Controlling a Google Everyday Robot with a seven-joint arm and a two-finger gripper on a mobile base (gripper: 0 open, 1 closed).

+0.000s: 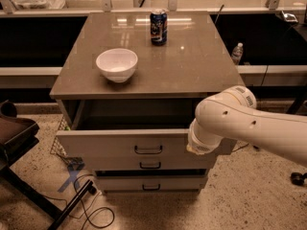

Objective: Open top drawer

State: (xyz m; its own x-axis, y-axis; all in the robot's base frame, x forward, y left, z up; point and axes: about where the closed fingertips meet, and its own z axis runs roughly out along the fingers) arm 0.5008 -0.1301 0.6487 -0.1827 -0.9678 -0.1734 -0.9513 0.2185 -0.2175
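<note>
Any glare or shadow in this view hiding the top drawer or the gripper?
Camera view: glare streaks the tabletop on both sides of the can, away from the work; the top drawer front is dim but readable, its interior deep in shadow; the gripper is hidden behind the arm's white joint at the drawer's right end, not by lighting.
</note>
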